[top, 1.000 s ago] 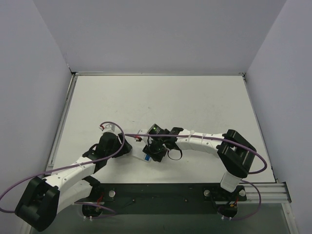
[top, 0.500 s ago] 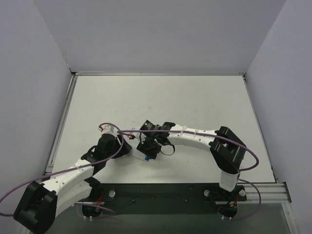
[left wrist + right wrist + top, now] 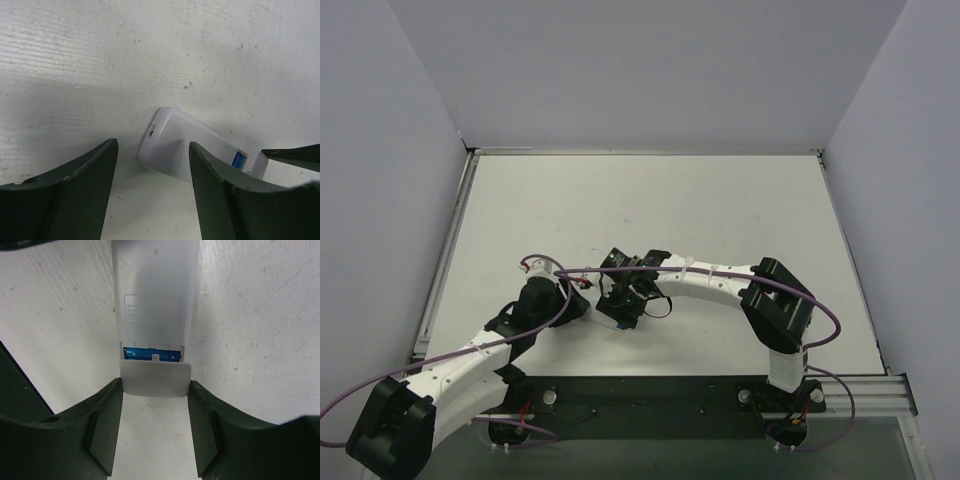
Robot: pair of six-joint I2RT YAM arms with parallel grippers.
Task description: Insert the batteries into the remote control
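Observation:
The remote control (image 3: 155,295) lies back up on the table, a slim white bar. Its battery bay is partly uncovered and shows the blue batteries (image 3: 150,353) seated inside. My right gripper (image 3: 155,385) is shut on the white battery cover (image 3: 156,377) at the remote's near end, a finger against each side edge. My left gripper (image 3: 152,145) stands open just short of the remote's other, rounded end (image 3: 185,147), not touching it; a bit of blue battery (image 3: 239,160) shows at the opposite end, by my right gripper. In the top view both grippers meet over the remote (image 3: 618,323) at the table's near middle, hiding most of it.
White table (image 3: 650,200) with grey walls on three sides and a metal rail along the left edge (image 3: 445,260). Purple cables loop over both arms. The right arm's fingertip (image 3: 295,152) shows at the right edge of the left wrist view.
My right arm has swung left, bringing its gripper closer to the left gripper. The left arm has barely shifted.

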